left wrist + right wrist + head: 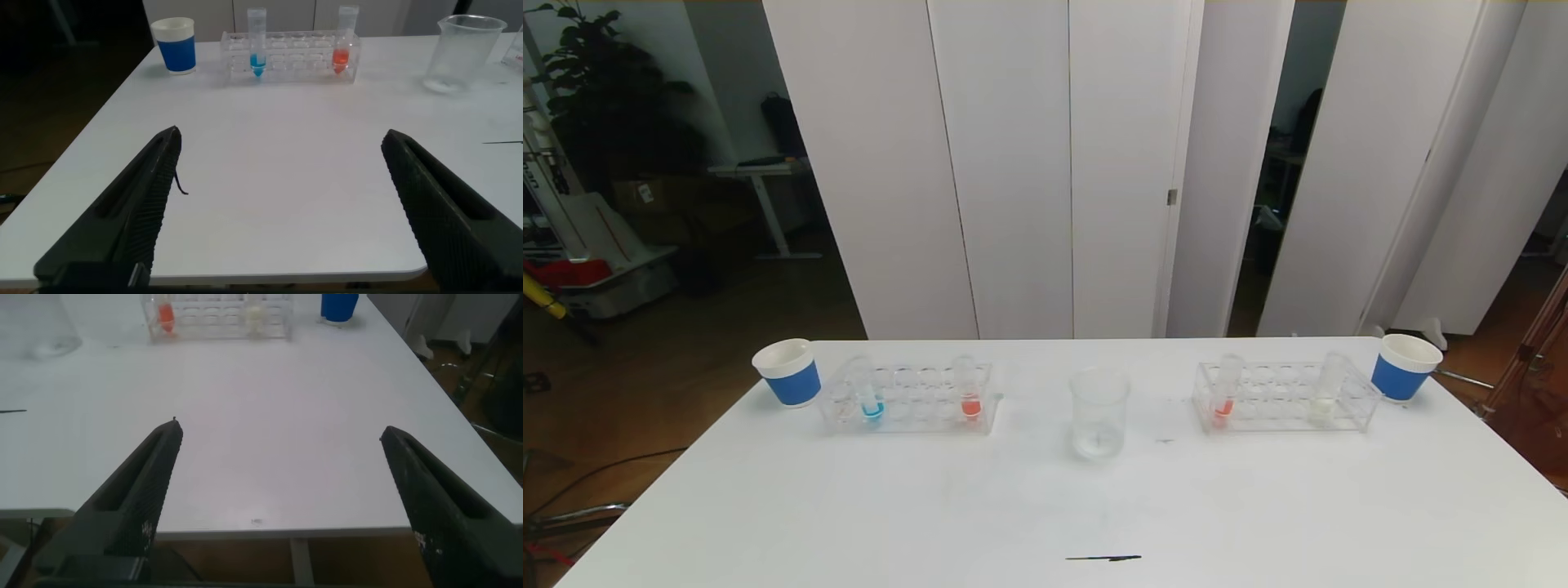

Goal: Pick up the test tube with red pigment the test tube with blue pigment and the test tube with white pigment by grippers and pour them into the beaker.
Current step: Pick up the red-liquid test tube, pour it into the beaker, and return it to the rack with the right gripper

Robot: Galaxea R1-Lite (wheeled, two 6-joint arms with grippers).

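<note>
Left gripper [278, 204] fingers [131, 212] spread wide, holding nothing, at the bench's near edge, left side. Right gripper [278, 498] fingers [441, 506] also spread, nothing between them, near edge, right side. Neither shows in the head view. Beaker [1099, 412] upright mid-bench toward the far edge. Left rack [908, 400] holds blue tube [871, 392] and a red tube [969, 388]; right rack [1286, 398] holds another red tube [1225, 392] and white tube [1327, 388]. Blue cups at far-left corner [787, 372] and far-right corner [1403, 367]. Bench [1045, 506] white.
</note>
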